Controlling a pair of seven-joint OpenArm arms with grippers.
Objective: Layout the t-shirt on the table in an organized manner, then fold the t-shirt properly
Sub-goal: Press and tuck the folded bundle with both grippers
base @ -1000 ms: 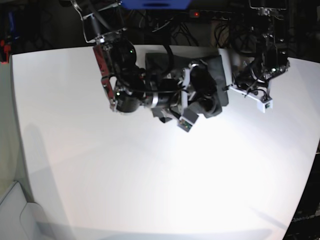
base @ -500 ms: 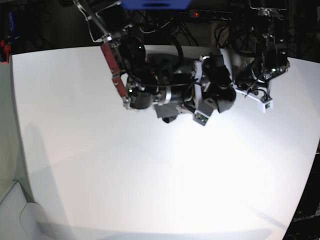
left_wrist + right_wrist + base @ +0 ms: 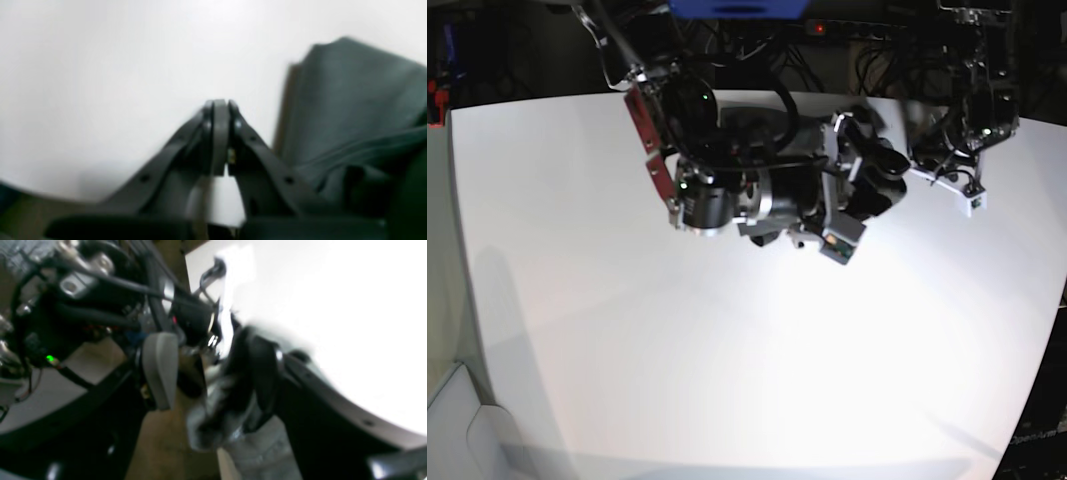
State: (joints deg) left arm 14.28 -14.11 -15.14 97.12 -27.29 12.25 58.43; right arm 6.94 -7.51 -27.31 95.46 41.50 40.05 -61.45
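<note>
Tangled black cables [image 3: 847, 55], a blue panel [image 3: 739, 8] and a small red light [image 3: 818, 28] behind the far edge.

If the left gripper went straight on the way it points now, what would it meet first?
Probably the bare table. The left gripper is shut and aims at white tabletop; the t-shirt lies off to one side, though blur makes depth uncertain.

Place: I work in a robotics lab.
Bench: a large matte white table [image 3: 727, 380] with rounded edges.
Behind the table: tangled black cables [image 3: 757, 45], a dark power strip with a red light [image 3: 819, 28].
</note>
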